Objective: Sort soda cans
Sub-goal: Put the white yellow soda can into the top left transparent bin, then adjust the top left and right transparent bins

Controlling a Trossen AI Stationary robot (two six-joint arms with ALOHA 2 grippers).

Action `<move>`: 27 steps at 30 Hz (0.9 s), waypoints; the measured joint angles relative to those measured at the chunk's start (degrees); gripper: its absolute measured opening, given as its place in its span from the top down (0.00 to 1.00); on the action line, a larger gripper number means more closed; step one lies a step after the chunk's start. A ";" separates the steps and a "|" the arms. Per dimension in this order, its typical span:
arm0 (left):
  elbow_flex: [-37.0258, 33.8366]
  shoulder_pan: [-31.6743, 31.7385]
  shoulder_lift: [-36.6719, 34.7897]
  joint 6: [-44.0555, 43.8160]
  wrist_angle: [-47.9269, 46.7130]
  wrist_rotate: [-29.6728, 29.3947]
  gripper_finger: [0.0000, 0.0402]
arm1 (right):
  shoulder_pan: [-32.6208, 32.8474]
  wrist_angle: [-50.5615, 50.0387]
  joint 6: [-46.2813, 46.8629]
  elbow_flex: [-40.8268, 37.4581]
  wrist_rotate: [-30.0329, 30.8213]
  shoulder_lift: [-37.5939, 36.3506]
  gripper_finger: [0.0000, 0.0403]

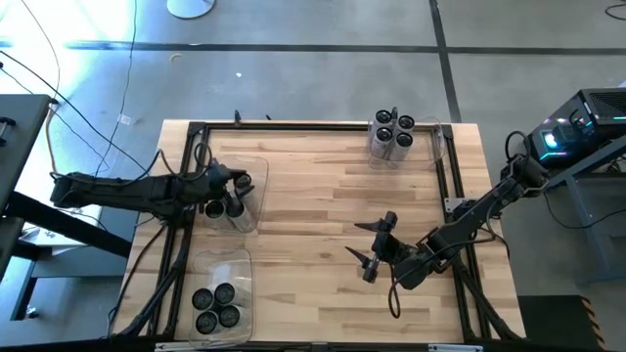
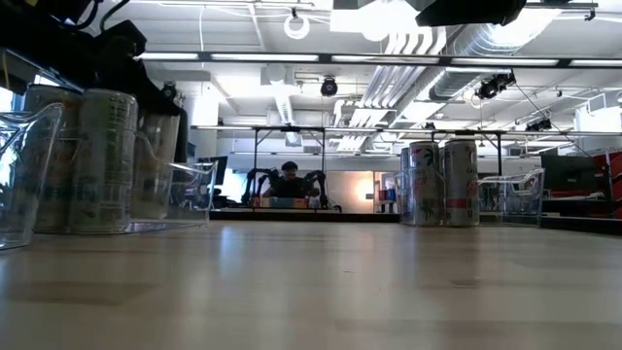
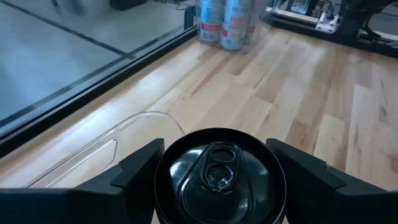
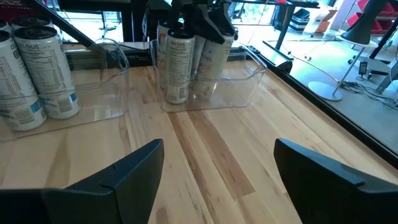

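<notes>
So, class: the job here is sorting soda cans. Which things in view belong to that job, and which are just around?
Part of the job:
- soda cans grouped at the far right
- can between the left gripper fingers
- four cans in the near bin

Just around:
- right gripper, open over bare table
- cables on the floor

Bright room w/ ceiling lights (image 2: 292, 56) overhead. Soft glare on table (image 2: 311, 282) up close; it's blurry there. Far room is sharp. Floor (image 1: 293, 59) has pale shine. Shadows faint.
</notes>
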 joint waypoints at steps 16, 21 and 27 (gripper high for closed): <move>0.35 -0.83 -0.06 -1.30 -1.25 0.85 0.15 | 0.00 0.04 0.24 0.00 -0.01 0.00 0.25; 3.83 -0.83 0.09 2.33 -2.43 1.90 0.15 | 0.00 0.04 0.22 0.00 0.00 0.02 0.25; 8.75 -1.90 0.09 6.09 -1.58 2.13 0.15 | -0.02 0.07 0.38 0.00 -1.64 0.02 0.25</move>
